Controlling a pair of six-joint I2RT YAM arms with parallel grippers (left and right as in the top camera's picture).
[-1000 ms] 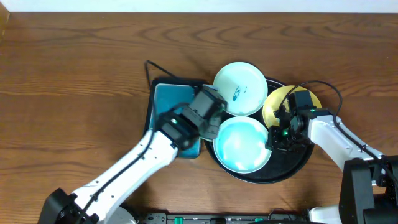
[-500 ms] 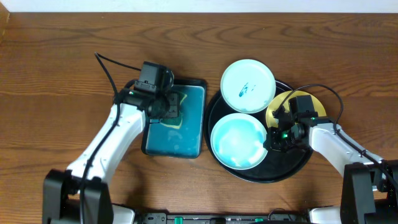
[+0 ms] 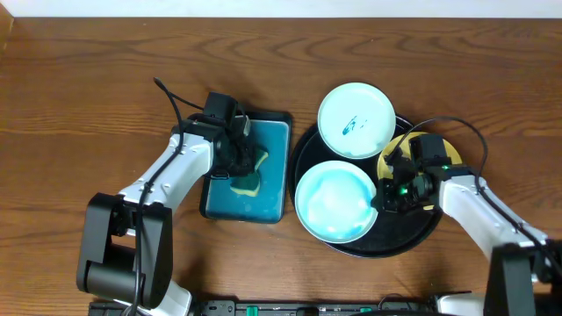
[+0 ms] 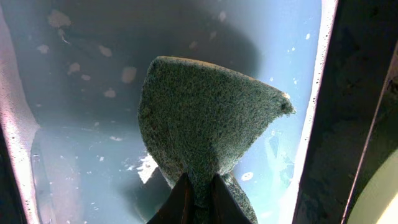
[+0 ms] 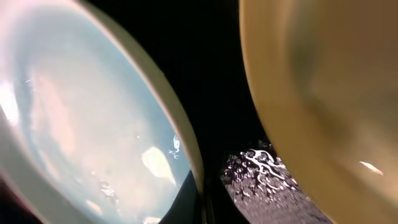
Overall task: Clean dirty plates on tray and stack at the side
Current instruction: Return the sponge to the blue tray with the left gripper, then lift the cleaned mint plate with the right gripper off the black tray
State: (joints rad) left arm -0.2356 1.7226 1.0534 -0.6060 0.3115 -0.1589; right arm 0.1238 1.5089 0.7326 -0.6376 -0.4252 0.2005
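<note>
Though scribbled teal, far mint plate (image 3: 355, 120) on tray (image 3: 413, 244) far rim; clean-looking mint plate (image 3: 334, 200) tray front-left; yellow plate (image 5: 323, 93) tray right, mostly under arm. Left gripper (image 3: 237, 162) left of tray, clamped on sponge (image 4: 205, 118) over teal dish (image 3: 263, 206); scribbled plate rightward, clean one nearer this arm. Right gripper (image 3: 385, 198) inside tray at clean plate's rim; cannot tell whether closed.

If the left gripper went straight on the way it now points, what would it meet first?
The left gripper is pinching a green scouring sponge, so that pad leads. Straight ahead lies the wet floor of the teal rectangular dish, though depth is unclear.
</note>
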